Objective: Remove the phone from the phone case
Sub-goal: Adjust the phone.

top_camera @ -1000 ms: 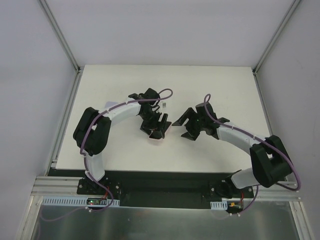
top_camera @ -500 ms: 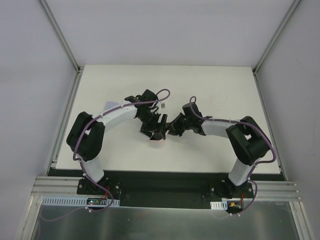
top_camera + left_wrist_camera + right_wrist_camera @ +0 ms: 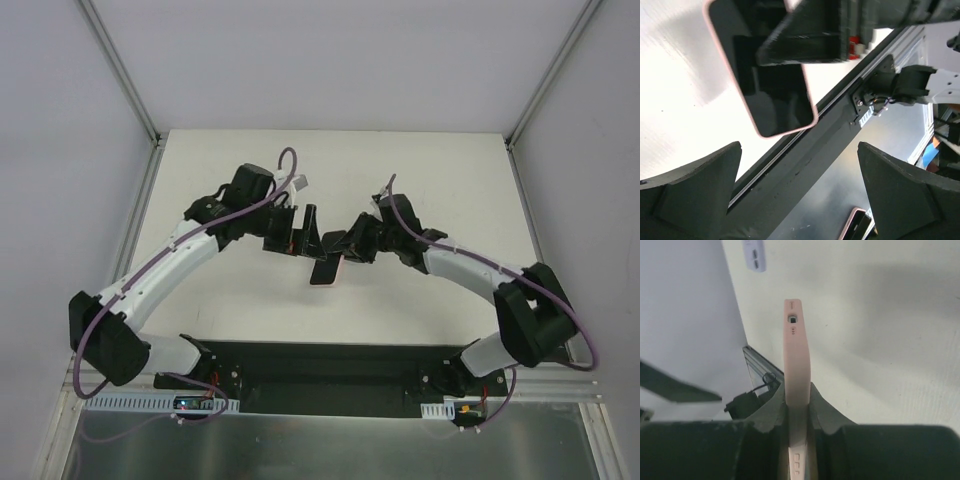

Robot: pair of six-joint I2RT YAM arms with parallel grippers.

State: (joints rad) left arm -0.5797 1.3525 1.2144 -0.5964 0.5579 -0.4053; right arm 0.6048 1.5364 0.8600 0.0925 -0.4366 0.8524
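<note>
Nearest you, the dark-screened phone (image 3: 777,102) sits fully inside its slim pink rubbery case (image 3: 796,355), held up off the white table (image 3: 450,180). Your right gripper (image 3: 347,245) has its jaws clamped tight on the front and back of it. Just beyond, your left gripper (image 3: 297,232) stands spread fully wide, holding nothing, beside the phone. The peel seems not yet begun: next, bring a left finger onto the case's lip and pry it away.

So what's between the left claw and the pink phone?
The right claw's finger. In the left wrist view, that dark finger separates the open left claw from the pink-cased phone, with bare white table behind.
</note>
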